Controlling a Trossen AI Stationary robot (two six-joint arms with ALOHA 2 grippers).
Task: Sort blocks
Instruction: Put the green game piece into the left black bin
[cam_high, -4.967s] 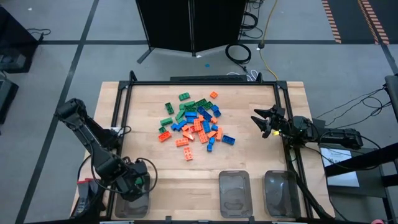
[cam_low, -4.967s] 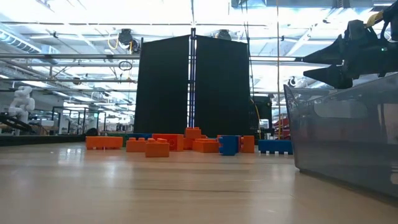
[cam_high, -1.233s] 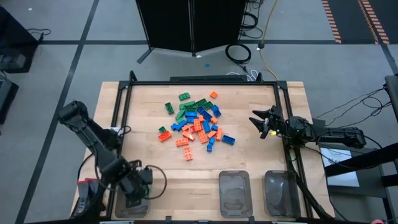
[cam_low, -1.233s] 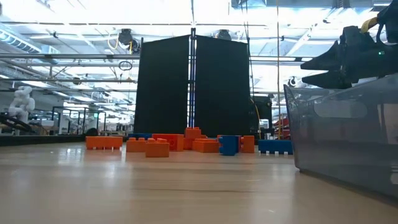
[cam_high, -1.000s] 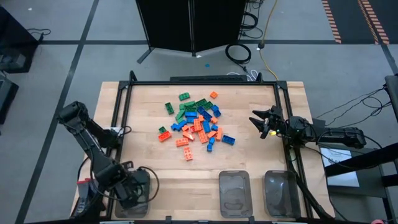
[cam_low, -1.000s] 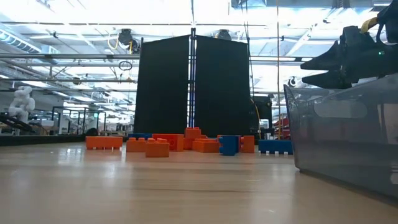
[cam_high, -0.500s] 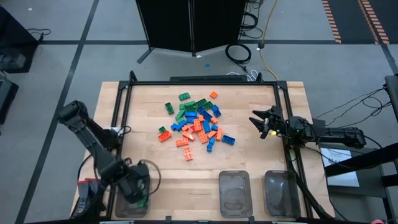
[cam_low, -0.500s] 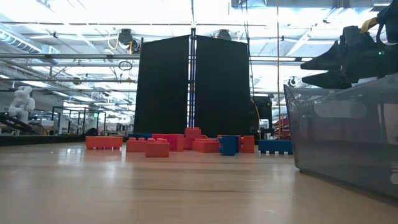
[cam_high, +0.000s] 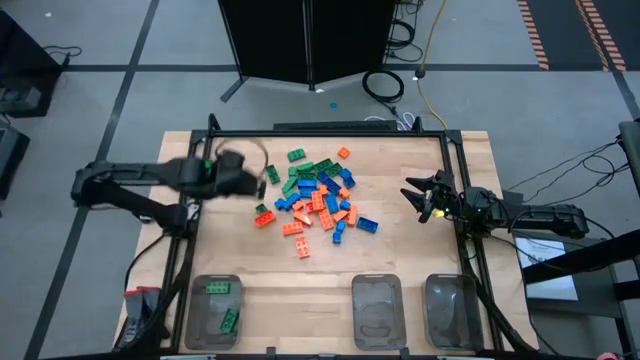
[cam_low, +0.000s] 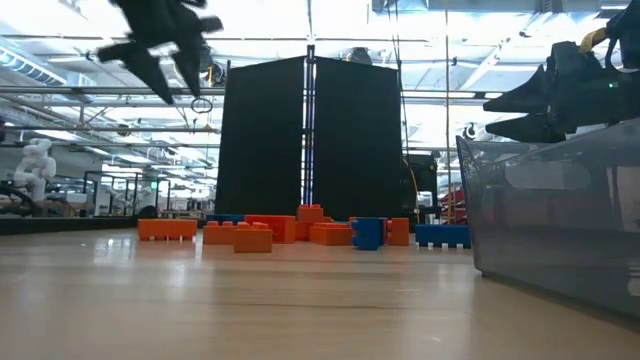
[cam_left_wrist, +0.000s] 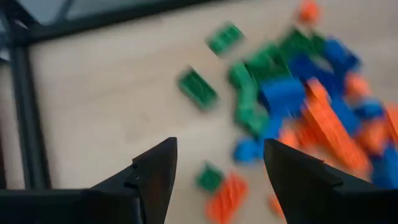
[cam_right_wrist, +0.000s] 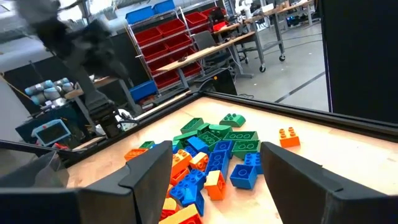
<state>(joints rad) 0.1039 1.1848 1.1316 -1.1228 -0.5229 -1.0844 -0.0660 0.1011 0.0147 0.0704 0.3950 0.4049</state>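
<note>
**Green, orange and blue bricks heaped mid-table, both hands open and empty**

Green, orange and blue studded plastic toy blocks lie in a loose heap on the middle of the pale wooden table, with bare wood on every side of the heap. Greens sit mostly toward the far edge, and a few orange ones trail toward the near edge. Two green blocks lie in the clear rectangular plastic tray at the near left. The clear middle tray and clear right tray stand along the same near edge, well apart from the heap.

The left hand hangs above the table just beside the heap's left margin, near the black metal side rail; its fingers are spread wide with nothing between them. The right hand rests at the right edge, apart from the heap, fingers parted and holding nothing. Open wood lies between the heap and the right hand, and between the heap and the trays
</note>
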